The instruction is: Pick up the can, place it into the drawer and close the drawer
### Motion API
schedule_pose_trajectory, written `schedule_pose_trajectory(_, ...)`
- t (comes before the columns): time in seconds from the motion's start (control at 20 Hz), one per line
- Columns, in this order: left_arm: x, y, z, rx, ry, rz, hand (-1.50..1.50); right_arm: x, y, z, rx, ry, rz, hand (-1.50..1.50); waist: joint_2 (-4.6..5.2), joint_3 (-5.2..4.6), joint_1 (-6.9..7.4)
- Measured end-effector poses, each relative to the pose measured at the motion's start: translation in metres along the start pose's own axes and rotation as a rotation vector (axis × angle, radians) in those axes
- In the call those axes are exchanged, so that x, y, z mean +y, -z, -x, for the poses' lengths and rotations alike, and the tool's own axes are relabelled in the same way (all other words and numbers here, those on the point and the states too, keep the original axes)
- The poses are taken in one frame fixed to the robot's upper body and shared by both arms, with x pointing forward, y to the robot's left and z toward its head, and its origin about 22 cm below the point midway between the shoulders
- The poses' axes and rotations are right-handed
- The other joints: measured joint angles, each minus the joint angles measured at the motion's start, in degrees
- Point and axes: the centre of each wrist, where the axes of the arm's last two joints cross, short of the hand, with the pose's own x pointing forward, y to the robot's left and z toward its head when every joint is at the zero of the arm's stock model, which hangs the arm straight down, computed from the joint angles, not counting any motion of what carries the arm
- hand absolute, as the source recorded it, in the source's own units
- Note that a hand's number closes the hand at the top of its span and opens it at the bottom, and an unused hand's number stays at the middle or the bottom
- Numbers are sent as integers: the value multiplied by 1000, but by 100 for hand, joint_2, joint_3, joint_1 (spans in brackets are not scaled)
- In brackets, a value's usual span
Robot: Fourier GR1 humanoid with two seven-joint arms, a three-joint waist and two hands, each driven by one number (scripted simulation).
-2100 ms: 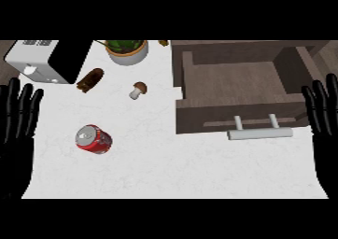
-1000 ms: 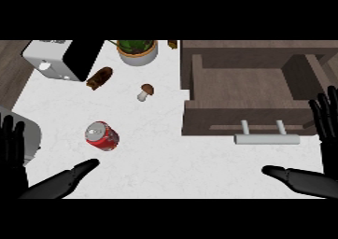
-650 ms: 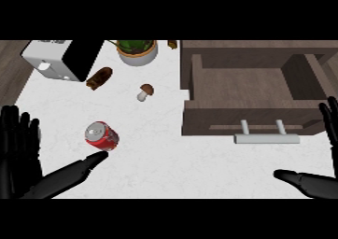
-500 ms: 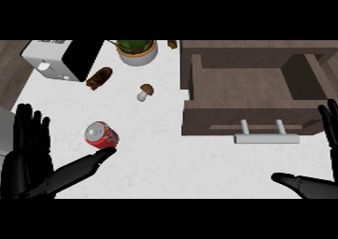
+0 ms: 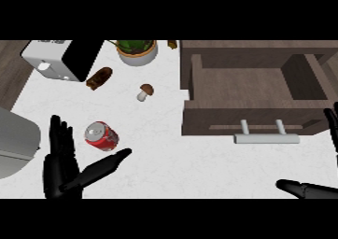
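A red can (image 5: 102,136) with a silver top lies on the white counter at the left. My left hand (image 5: 63,169) is open just below and left of it, fingers straight up beside the can and thumb stretched out under it, not touching. The wooden drawer (image 5: 258,88) stands pulled open at the upper right, its inside bare, with a pale bar handle (image 5: 265,137) on its front. My right hand (image 5: 333,154) is open at the right edge, fingers up by the drawer's front corner and thumb pointing left.
A white toaster (image 5: 60,58) stands at the top left, beside a potted plant (image 5: 137,49). A brown pastry (image 5: 98,78) and a mushroom (image 5: 144,91) lie above the can. A grey surface (image 5: 10,142) fills the left edge.
My left hand has come to the right, closing in on the can from below. The right hand has shifted slightly. The can and drawer have stayed put.
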Motion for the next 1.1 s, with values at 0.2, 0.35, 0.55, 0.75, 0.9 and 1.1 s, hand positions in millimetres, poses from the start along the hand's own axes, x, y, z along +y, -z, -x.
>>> schedule_pose_trajectory(0.2,-2,7,25,15,11,-16,-150,-3,-3,-8,0,3,4,-150,0,-1,-5)
schedule_pose_trajectory(0.35,-1,11,40,25,10,-35,-150,-10,-7,-10,0,-6,11,-150,-1,-2,-4)
schedule_pose_trajectory(0.55,3,17,58,39,15,-57,-150,-20,-2,-12,-4,-6,15,-150,0,0,1)
schedule_pose_trajectory(0.75,5,20,78,54,10,-72,-150,-16,-5,-17,-5,-2,15,-150,0,0,0)
schedule_pose_trajectory(0.9,6,24,91,70,11,-81,-150,-18,-8,-21,-6,-3,14,-150,1,2,-3)
schedule_pose_trajectory(1.1,15,29,113,81,13,-92,-150,-21,-12,-27,-10,-5,22,-150,1,0,-5)
